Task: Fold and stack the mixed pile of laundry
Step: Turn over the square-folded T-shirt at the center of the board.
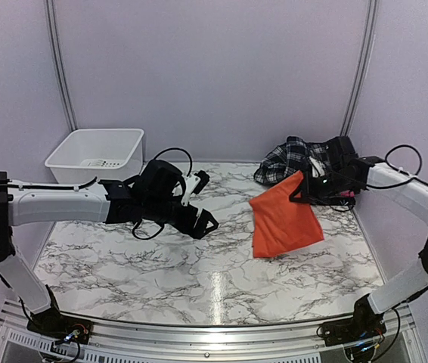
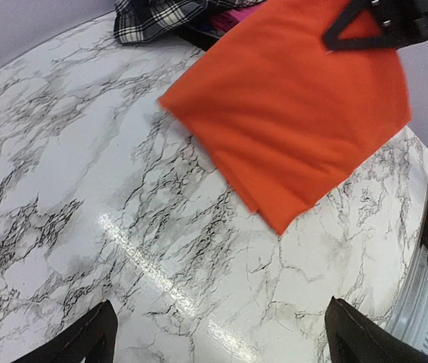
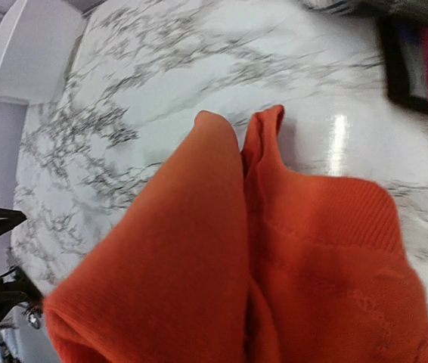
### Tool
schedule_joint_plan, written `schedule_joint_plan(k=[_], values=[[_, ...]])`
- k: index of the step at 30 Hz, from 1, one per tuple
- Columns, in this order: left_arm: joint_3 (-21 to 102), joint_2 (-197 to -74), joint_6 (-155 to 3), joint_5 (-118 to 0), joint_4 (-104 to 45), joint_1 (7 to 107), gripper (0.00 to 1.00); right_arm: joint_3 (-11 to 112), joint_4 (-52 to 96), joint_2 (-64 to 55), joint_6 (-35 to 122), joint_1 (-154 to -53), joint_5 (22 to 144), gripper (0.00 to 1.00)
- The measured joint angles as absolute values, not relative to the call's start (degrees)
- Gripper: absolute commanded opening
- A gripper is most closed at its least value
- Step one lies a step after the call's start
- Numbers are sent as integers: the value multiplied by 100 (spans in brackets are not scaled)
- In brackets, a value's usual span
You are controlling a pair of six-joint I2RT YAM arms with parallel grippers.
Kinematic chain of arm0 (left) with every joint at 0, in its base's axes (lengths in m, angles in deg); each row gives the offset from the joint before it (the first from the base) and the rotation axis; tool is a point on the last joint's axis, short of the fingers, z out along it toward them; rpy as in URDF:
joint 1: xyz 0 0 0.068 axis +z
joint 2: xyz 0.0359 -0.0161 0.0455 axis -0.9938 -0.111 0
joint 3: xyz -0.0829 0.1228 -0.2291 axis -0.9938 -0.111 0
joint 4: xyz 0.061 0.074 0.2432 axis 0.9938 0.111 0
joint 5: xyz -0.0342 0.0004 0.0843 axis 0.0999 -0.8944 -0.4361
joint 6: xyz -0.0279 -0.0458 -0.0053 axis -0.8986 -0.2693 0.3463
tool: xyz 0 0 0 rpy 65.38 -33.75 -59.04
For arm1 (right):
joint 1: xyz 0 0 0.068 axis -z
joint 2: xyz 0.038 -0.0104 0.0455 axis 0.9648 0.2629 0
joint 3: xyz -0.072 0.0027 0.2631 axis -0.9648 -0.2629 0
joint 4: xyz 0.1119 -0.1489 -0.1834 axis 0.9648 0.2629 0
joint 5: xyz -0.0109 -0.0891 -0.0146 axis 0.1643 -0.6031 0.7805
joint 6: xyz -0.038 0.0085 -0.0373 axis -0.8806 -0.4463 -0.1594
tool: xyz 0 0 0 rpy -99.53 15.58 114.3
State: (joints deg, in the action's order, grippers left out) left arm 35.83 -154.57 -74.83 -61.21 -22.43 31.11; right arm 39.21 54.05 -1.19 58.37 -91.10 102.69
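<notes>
- Top external view: orange t-shirt (image 1: 283, 215) on the right half of the tabletop (image 1: 161, 265), apparently doubled over, far corner raised, lower part lying on the marble.
- Right jaws: clamped on that raised far corner. From the right wrist, bunched orange cloth close to the lens, with marble tabletop beyond it.
- Left jaws: spread wide, gripping nothing, hanging over bare marble left of centre and apart from the shirt's near left edge. From the left wrist, two dark fingertips at the lower corners with only tabletop between them.
- Behind the orange shirt, at the far right: plaid shirt (image 1: 286, 160), crumpled and not yet folded, with a scrap of pink cloth (image 2: 233, 15) just beside it.
- Far left: white bin (image 1: 97, 155), well apart from the clothes.
- Step in hand, as a judgement: folding the orange t-shirt, partway done, with the plaid shirt untouched.
- Next move, likely: either lowering the held corner so the layers lie flat, or bringing the left jaws to the free left edge for a two-handed fold.
- Called for: a low, slow carry and a release close to the marble.
- Risk: soft cloth sliding open or dragging crooked when pulled by a single corner.
</notes>
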Motion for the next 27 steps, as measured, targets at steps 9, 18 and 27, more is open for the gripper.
schedule_joint_plan(k=[9, 18, 27], values=[[3463, -15271, -7797, -6987, -1854, 3168, 99, 5167, 7641, -1150, 4729, -8745, 7818, 0], [3461, -15223, -8079, -7636, -1338, 3411, 99, 4470, 7590, 6, 5109, -10176, 7161, 0], [2967, -14941, -8619, -7636, -1185, 3623, 99, 5748, 6611, 2720, 5850, -11979, 8441, 45]])
